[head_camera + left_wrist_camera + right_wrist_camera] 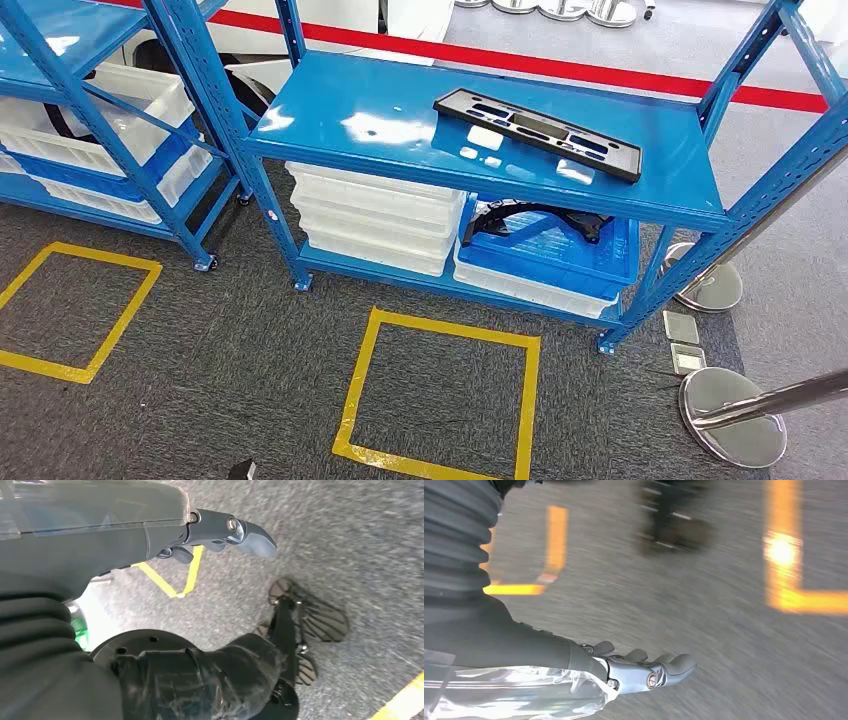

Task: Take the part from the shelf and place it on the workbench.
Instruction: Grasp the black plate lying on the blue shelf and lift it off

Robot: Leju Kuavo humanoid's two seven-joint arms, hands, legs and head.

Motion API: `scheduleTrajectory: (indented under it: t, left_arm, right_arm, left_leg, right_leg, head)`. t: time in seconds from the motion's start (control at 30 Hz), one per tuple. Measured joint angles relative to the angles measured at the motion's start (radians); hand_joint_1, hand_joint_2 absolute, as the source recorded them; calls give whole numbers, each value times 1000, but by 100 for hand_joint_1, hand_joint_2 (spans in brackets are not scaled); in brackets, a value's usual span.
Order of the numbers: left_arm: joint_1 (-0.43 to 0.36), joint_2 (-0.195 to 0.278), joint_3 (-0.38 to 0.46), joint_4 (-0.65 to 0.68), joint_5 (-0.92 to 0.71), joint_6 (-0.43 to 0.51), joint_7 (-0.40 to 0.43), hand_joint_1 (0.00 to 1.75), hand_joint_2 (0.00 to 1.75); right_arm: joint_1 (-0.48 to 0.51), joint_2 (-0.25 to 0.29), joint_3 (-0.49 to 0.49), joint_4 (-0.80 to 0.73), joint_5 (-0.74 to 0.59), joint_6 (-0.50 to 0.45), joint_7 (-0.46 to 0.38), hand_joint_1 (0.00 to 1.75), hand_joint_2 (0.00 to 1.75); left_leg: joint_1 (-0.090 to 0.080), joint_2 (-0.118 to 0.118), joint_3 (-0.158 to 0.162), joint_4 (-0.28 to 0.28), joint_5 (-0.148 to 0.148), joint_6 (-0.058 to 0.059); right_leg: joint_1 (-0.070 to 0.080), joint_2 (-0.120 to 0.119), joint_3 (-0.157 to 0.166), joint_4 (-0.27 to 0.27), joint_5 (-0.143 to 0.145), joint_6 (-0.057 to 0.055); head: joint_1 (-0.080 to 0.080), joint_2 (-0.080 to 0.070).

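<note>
Part (537,132), a long black flat frame with several cut-outs, lies on the top board of the blue shelf (370,120), toward the right half of this board and a little slanted. It is well apart from both hands; no finger is near it or touches it.

Under the board stand stacked white bins (375,215), and beside them a blue bin (560,258) with another black piece inside. On the grey carpet in front is a square of yellow tape (440,395).

The left hand (220,532) hangs over the carpet in the left wrist view, fingers stretched out and a little apart, holding nothing. The right hand (644,667) in the right wrist view is the same: fingers extended, loosely spread, empty, above the blurred floor.
</note>
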Motion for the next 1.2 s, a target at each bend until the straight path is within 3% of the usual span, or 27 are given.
scheduleTrajectory:
  t: [0.17, 0.37, 0.5, 0.57, 0.63, 0.7, 0.77, 0.93, 1.07, 1.2]
  left_arm:
    - [-3, 1, 23, 8, 12, 0, -27, 0, 0]
    - [-6, 1, 46, 13, 13, -2, -33, 0, 0]
    - [-7, 2, 51, 18, 6, -4, -74, 0, 0]
    - [-9, 3, 55, 19, 1, -14, -94, 0, 0]
    - [-10, 4, 58, 20, -2, -30, -102, 0, 0]
    - [-11, 5, 60, 21, -8, -44, -104, 0, 0]
    - [-12, 6, 62, 22, -15, -57, -102, 0, 0]
    - [-15, 6, 63, 25, -40, -99, -92, 0, 0]
    - [-12, 10, 62, 25, -63, -141, -91, 0, 0]
    - [-12, 17, 62, 25, -70, -159, -91, 0, 0]
  right_arm:
    - [-37, -52, -33, -3, -29, -34, -183, 0, 175]
    - [-63, -84, -58, -11, -26, -51, -207, 0, 175]
    - [-78, -114, -65, -83, 37, -124, -298, 0, 175]
    - [-92, -142, -64, -224, 157, -198, -215, 0, 175]
    - [-118, -169, -58, -416, 320, -230, -33, 0, 175]
    - [-151, -184, -43, -575, 449, -201, 127, 0, 175]
    - [-170, -186, -10, -715, 538, -142, 215, 0, 175]
    - [-219, -155, 153, -1056, 701, -14, 246, 0, 175]
    - [-224, -136, 278, -1206, 735, 59, 242, 0, 175]
    - [-217, -124, 367, -1288, 743, 69, 244, 0, 175]
  left_leg:
    - [0, 0, 0, 0, 0, 1]
    - [0, 0, 0, 0, 1, 1]
    - [0, 0, -3, 0, 2, 1]
    - [0, 0, -4, 0, 3, 2]
    - [-1, 0, -4, 0, 5, 2]
    - [-1, -1, -3, 0, 7, 2]
    - [0, -4, -5, 0, 8, 2]
    - [1, -7, -7, -1, 12, -1]
    - [2, -11, -8, -2, 13, -1]
    - [2, -11, -8, -2, 13, -1]
  right_leg:
    - [0, 0, 0, -1, 1, 1]
    - [0, 0, 0, -2, 2, 2]
    - [0, 0, 0, 0, 4, 2]
    - [0, 1, -1, 0, 5, 3]
    - [-1, 1, -1, -1, 7, 4]
    - [-1, -1, 0, -1, 7, 4]
    - [-1, -3, 0, -1, 8, 4]
    - [0, -5, -5, 0, 9, 2]
    - [1, -9, -5, 0, 8, 1]
    - [1, -9, -5, 0, 8, 1]
  head:
    - [0, 0]
    - [0, 0]
    - [0, 0]
    - [0, 0]
    - [0, 0]
    - [0, 0]
    - [0, 0]
    - [0, 0]
    - [0, 0]
    - [0, 0]
